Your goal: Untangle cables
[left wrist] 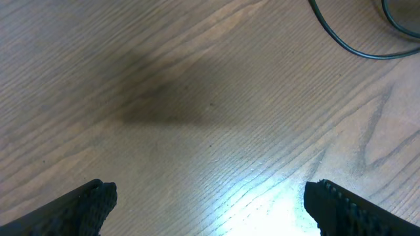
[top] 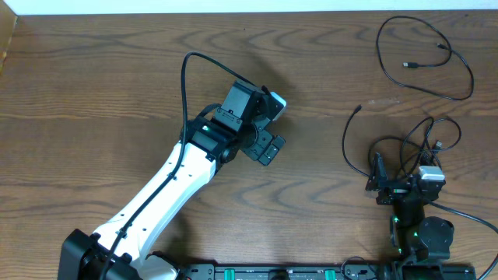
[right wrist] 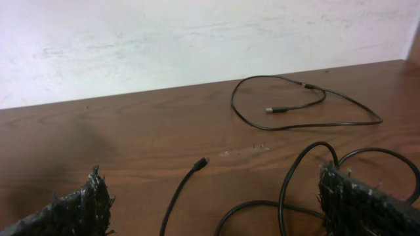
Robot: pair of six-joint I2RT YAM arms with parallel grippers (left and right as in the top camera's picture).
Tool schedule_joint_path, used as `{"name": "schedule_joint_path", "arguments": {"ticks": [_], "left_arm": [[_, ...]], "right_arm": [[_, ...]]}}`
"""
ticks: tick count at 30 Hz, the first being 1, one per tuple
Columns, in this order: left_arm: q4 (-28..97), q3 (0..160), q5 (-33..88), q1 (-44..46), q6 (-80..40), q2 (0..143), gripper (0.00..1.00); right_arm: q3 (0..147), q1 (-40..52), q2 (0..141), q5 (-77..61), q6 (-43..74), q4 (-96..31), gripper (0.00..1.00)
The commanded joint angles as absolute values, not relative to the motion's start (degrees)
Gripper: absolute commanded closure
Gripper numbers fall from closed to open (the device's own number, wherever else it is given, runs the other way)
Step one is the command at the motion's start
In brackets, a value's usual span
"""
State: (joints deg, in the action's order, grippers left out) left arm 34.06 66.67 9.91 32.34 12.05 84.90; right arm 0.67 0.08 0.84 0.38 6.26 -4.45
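Left gripper [left wrist: 209, 213]: fingers apart, over wooden table [top: 93, 93]. Right gripper [right wrist: 216, 210]: fingers apart (contact w/ cords cannot be told), tangled black cords [top: 345, 144] running between them at table's right side. Separate black cable loop [top: 408, 64] lies beyond, near far-right corner.

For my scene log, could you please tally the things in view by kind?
Arms: 2, left arm and right arm
Black cable lying alone: 1
Tangled bunch of black cables: 1, cords within uncountable
Total: 4
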Motion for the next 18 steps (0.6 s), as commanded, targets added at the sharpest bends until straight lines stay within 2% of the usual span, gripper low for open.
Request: {"name": "schedule_joint_path", "arguments": {"ticks": [1,18], "left_arm": [[34.04,67.35,9.37,32.16,12.19,85.08,0.02],[34.04,67.35,9.37,32.16,12.19,85.08,0.02]], "right_arm": [[0.3,0.86,0.23,0.01,2.31,-4.47,0.01],[0.3,0.84,0.27,0.05,0.14,-4.38,0.01]]}}
